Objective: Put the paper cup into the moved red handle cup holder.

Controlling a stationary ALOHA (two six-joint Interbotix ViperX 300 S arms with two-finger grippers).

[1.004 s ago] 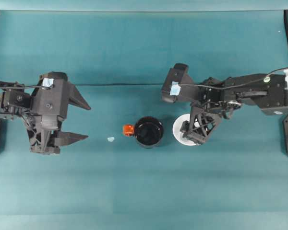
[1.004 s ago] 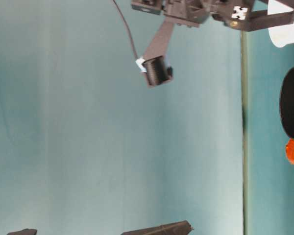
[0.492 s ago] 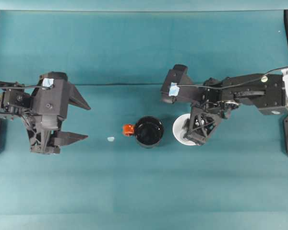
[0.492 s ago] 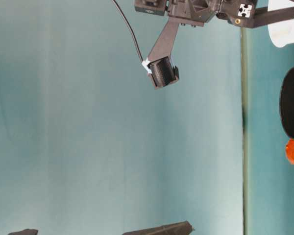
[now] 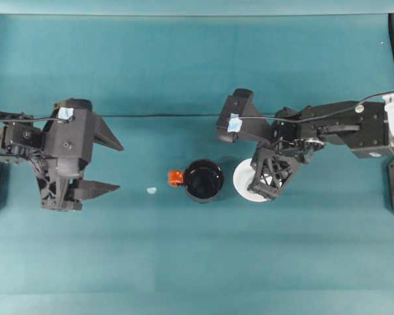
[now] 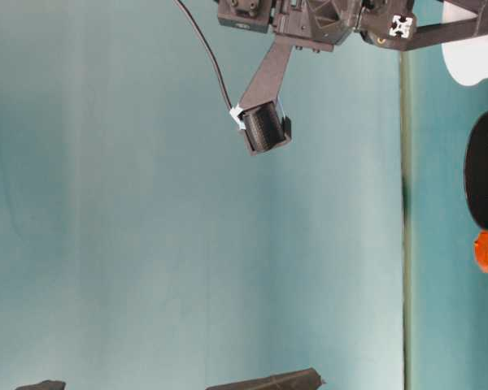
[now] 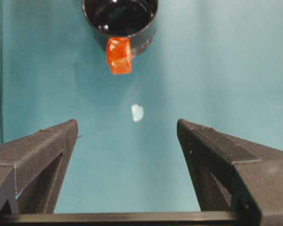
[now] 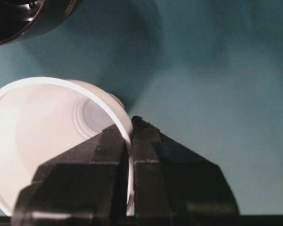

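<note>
Right gripper (image 8: 130, 141) pinched on the rim wall of the paper cup (image 5: 244, 186) — just right of the red handle cup holder (image 5: 203, 180), mouth up; left gripper (image 7: 127, 136) spread wide, idle — well left.

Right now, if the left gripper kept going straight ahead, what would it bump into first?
Probably the small white scrap on the table, then the holder's red handle. The left gripper may sit high enough to pass over the scrap.

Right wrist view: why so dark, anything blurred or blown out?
Right wrist view: dim, with a heavy shadow on the table behind the paper cup; the cup's inside is bright but its base rings are readable; the right hand pinching the rim looks soft. Left wrist view: evenly lit, glare spots inside the black holder.
</note>
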